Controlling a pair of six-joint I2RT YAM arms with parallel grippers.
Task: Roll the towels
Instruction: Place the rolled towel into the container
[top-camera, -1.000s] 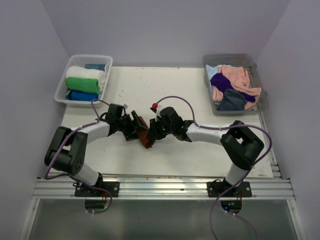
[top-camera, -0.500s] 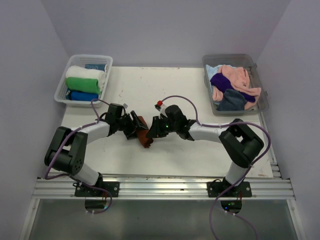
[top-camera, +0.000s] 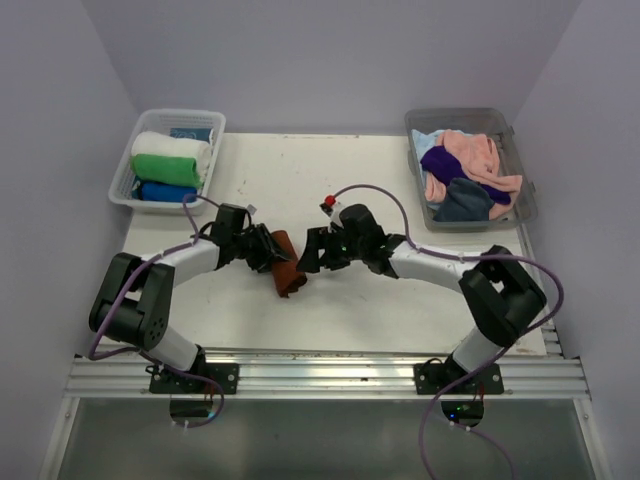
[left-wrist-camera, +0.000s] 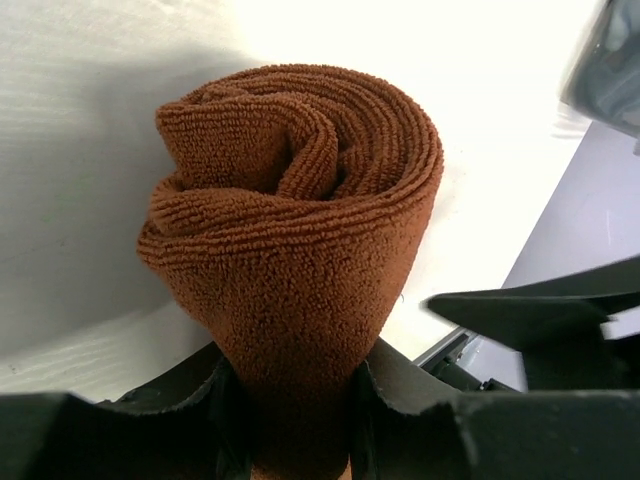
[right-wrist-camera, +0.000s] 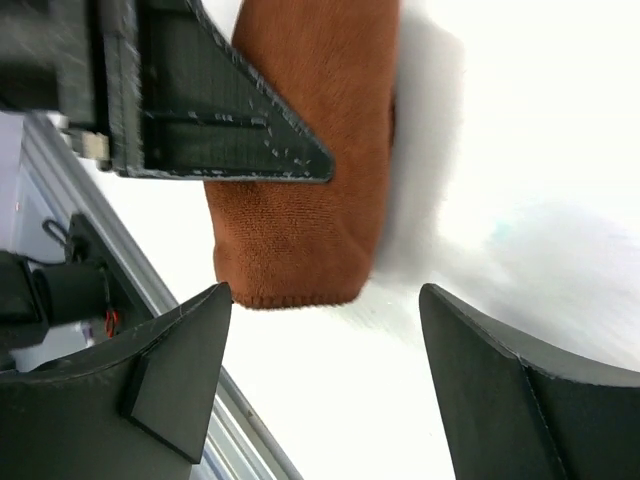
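Observation:
A brown towel, rolled into a tight cylinder, lies on the white table between the two arms. In the left wrist view the towel's spiral end faces the camera, and my left gripper is shut on its middle, both jaws pressed into the cloth. My right gripper stands just right of the roll, apart from it. In the right wrist view my right gripper is open wide, and the towel lies beyond the tips with nothing between them.
A white basket at the back left holds white, green and blue rolled towels. A clear bin at the back right holds loose pink, purple and dark towels. The metal rail runs along the near edge.
My right gripper has opened, let go of the brown towel and drawn back to the right. My left gripper has closed onto the roll's middle.

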